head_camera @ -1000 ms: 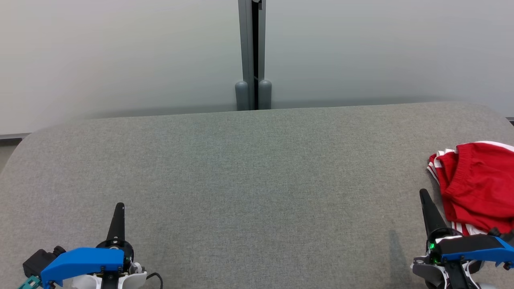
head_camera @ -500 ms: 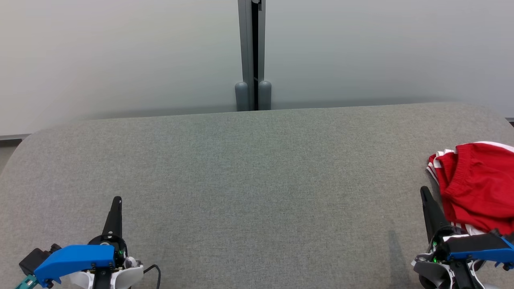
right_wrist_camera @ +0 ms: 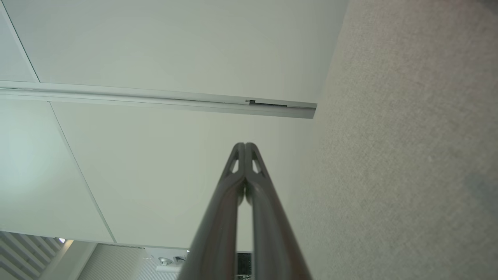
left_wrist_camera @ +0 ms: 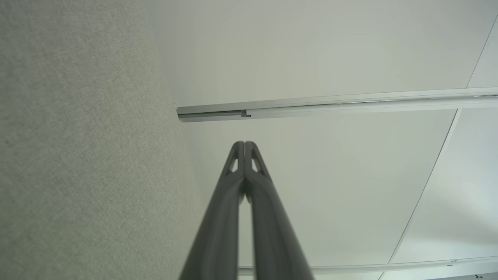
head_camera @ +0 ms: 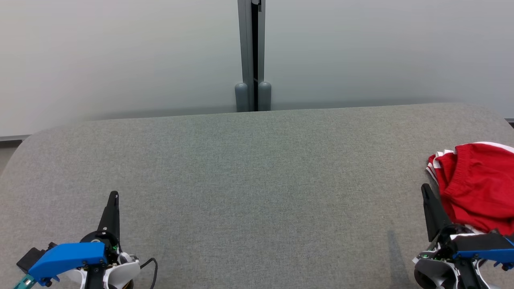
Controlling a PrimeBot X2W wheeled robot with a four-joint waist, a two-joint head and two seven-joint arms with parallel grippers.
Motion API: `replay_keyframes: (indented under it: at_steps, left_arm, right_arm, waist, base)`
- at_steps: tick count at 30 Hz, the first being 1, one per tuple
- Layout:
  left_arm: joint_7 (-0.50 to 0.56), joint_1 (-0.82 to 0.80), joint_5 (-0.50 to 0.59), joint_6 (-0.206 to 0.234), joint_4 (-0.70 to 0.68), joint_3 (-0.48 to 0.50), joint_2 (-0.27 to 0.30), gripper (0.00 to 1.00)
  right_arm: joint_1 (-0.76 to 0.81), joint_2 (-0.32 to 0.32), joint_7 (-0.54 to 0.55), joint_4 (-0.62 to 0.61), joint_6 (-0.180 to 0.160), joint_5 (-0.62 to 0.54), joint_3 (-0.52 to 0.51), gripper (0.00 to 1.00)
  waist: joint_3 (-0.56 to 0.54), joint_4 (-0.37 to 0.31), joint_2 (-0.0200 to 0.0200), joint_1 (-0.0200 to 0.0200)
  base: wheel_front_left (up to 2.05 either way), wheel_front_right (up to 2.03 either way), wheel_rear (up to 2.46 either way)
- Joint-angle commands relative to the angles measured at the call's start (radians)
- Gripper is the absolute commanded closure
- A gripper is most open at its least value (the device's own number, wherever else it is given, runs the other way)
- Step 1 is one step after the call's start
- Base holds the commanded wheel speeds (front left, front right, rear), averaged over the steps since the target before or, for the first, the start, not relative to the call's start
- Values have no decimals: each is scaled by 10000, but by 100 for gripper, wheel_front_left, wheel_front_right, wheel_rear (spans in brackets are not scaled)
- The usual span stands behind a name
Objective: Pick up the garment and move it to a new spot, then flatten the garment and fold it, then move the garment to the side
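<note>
Left gripper [head_camera: 113,197]: near left, low over grey table [head_camera: 257,172], fingers together, empty, pointing forward.
Right gripper [head_camera: 425,192]: near right, fingers together, empty, just beside garment.
Garment [head_camera: 478,184]: red, folded at table's right edge.

A grey felt-covered table [head_camera: 257,168] stands against pale wall panels [head_camera: 120,52] joined by a grey post [head_camera: 251,52].

Fingers pressed together, the left claw [head_camera: 115,196] and right claw [head_camera: 425,189] point forward
</note>
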Motion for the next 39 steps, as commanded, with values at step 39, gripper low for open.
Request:
replay_keyframes:
  at_steps: [39]
  left_arm:
    - [223, -171, -835, -124, -161, 150, 10, 100]
  right_arm:
    - [159, -64, 227, -204, 4, 847, -61, 100]
  waist:
    - [-24, -5, -1, 0]
  base:
    - [0, 0, 0]
